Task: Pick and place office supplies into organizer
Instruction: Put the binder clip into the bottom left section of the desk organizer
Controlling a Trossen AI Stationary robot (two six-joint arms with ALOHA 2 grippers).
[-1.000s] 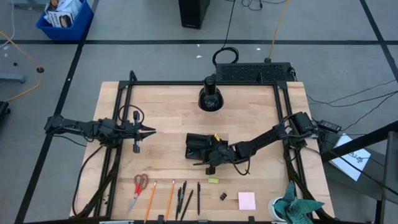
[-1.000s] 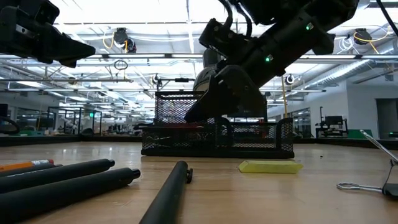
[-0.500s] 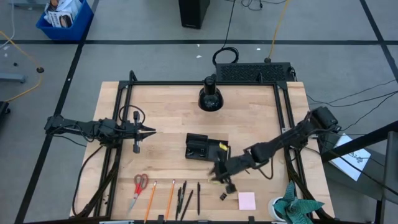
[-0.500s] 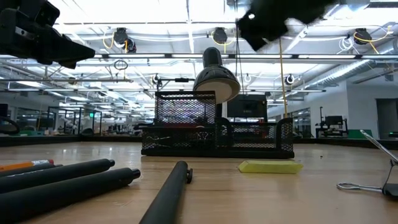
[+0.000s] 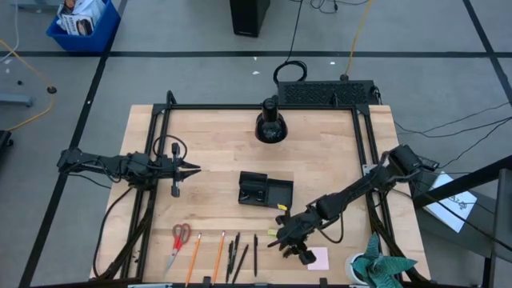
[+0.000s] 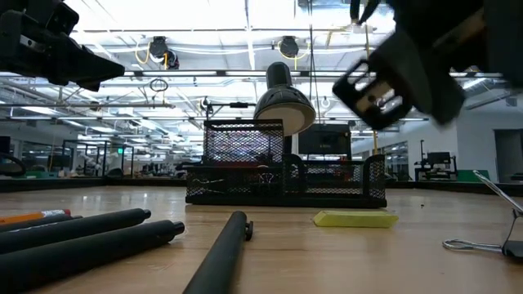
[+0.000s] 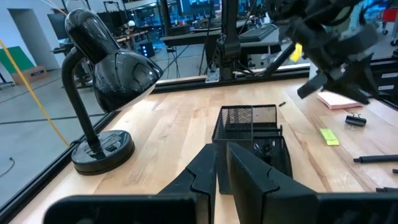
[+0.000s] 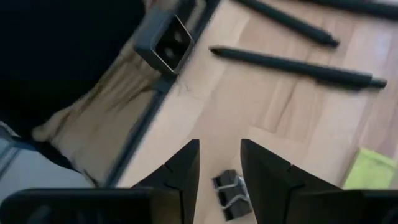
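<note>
- Nearest the counter's front edge, most of the supplies are still out: red-handled scissors [image 5: 180, 238], two orange pencils [image 5: 194, 258], several dark pens [image 5: 237, 252], a small yellow piece [image 5: 274, 233] and a pink sticky-note pad [image 5: 318, 258].
- The right gripper [image 5: 292, 244] hangs over this row, jaws parted with nothing between them; a black binder clip [image 8: 227, 191] lies on the wood just under them, by my reading the next pick.
- Farther back, mid-counter, sits the black mesh organizer [image 5: 265, 192]. Something dark lies in one compartment; I cannot tell what.
- The left gripper [image 5: 190, 169] waits beside it, well apart, jaws narrow and empty.
- Judged so, the task is barely begun.
- A black desk lamp [image 5: 271, 124] stands at the far edge.
</note>
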